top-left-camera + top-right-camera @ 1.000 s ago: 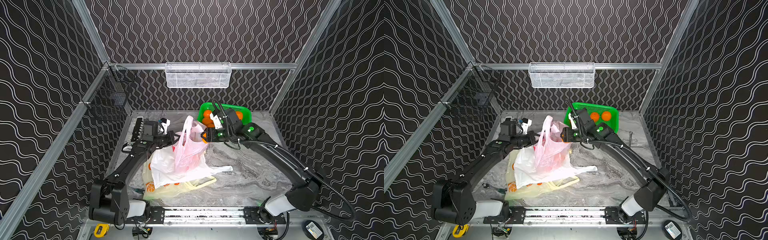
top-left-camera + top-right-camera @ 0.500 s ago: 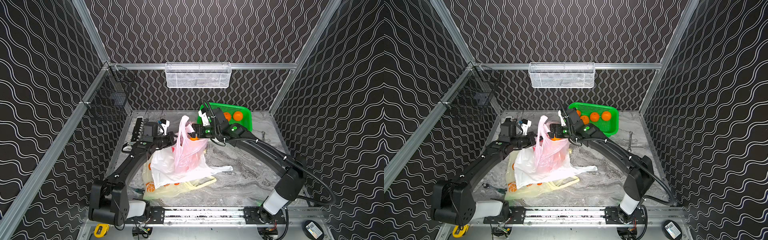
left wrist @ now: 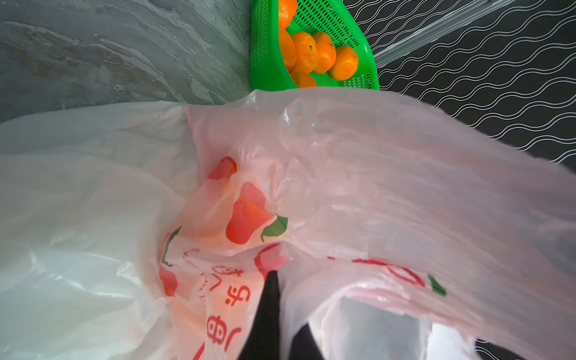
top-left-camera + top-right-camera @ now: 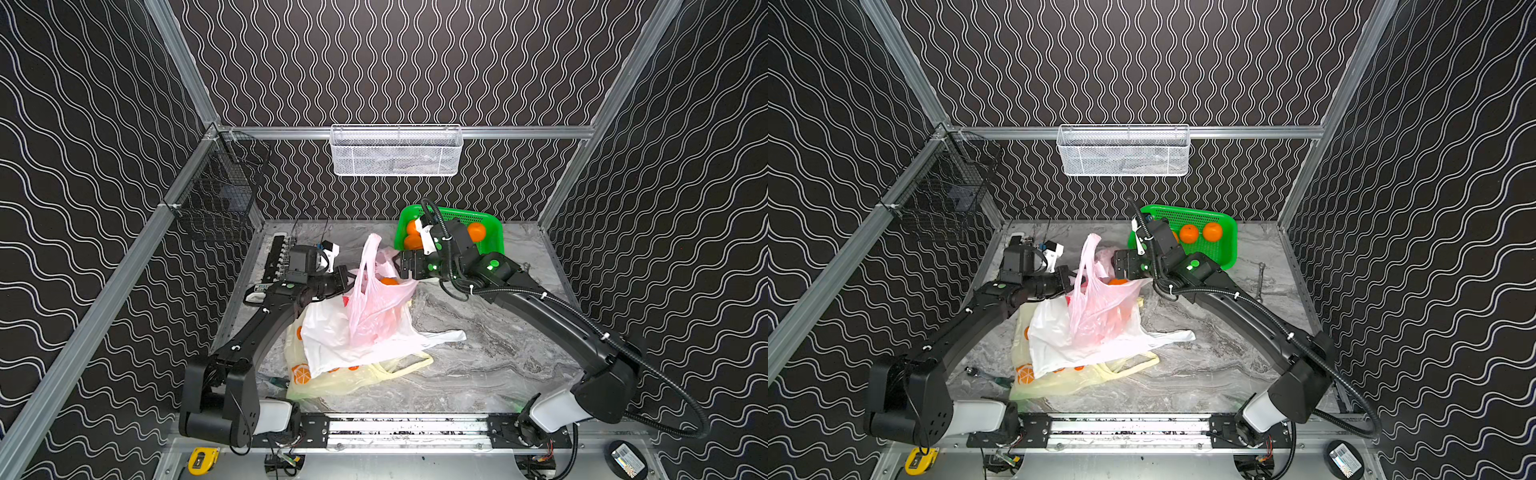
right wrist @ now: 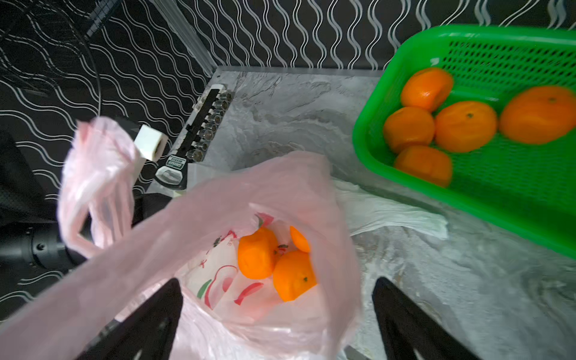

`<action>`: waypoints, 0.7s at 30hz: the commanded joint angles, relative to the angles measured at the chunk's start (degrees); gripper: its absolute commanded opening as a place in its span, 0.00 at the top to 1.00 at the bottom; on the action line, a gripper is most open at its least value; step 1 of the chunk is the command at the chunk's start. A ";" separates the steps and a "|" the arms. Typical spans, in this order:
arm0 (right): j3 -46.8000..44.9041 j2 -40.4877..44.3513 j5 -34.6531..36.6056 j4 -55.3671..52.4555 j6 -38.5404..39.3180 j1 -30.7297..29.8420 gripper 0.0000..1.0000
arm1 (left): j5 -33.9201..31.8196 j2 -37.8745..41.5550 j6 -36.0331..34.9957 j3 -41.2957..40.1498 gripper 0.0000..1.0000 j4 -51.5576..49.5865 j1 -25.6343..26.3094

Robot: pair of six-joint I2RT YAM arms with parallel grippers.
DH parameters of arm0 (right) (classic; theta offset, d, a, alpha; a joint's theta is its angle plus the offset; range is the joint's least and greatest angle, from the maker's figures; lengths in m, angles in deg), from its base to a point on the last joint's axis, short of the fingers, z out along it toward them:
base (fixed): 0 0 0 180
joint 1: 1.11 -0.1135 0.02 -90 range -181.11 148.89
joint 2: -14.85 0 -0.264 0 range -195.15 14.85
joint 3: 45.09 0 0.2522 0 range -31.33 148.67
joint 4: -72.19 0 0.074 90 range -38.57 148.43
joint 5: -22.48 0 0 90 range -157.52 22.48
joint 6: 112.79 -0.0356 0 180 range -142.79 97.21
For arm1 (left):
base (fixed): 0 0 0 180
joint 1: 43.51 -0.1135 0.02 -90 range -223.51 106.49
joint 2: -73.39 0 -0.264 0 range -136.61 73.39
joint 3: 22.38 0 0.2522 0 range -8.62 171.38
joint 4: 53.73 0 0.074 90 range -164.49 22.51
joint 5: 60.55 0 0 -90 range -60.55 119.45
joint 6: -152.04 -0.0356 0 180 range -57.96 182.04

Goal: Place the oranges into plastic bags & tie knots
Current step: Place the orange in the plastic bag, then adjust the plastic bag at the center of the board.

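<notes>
Fruit fills the bottom of the pink bag [image 4: 374, 299], which stands near the centre of the worktop [image 4: 478, 365]: through its open mouth we count two whole oranges [image 5: 258, 252] and the edge of a third. We see the left end effector [image 4: 347, 277] clenched on the pink bag's film at the bag's nine o'clock side, one handle loop standing upright just beside it. At the bag's two o'clock side the right end effector [image 5: 277, 282] is released, its fingers [image 5: 156, 311] spread wide over the mouth and gripping nothing. Under the pink bag lies the white bag [image 4: 328, 345], flat, one handle trailing toward three o'clock, and beneath that the yellow bag [image 4: 332, 384], reaching toward seven o'clock. Six more oranges sit in the green basket [image 5: 514, 46] at one o'clock on the worktop, against the back wall. Beyond the left arm, at ten o'clock, we make out a rack of sockets [image 4: 277, 253].
</notes>
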 commanded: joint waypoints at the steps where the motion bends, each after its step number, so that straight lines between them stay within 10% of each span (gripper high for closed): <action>1: 1.73 2.96 8.09 -4.68 6.20 -0.09 0.04 | -0.04 0.34 0.26 -0.57 1.00 1.05 0.00; 10: 0.61 10.66 -8.53 -0.61 7.59 -0.22 0.08 | -0.12 0.07 -1.79 1.54 1.00 -2.10 -0.04; 15: -0.86 9.37 -0.89 2.11 11.23 0.89 0.28 | 0.67 -1.12 -1.53 2.84 1.00 -3.18 -0.04; 21: -9.93 12.72 -3.30 18.22 9.99 9.71 0.13 | 1.29 -1.65 0.57 2.81 1.00 -1.23 0.00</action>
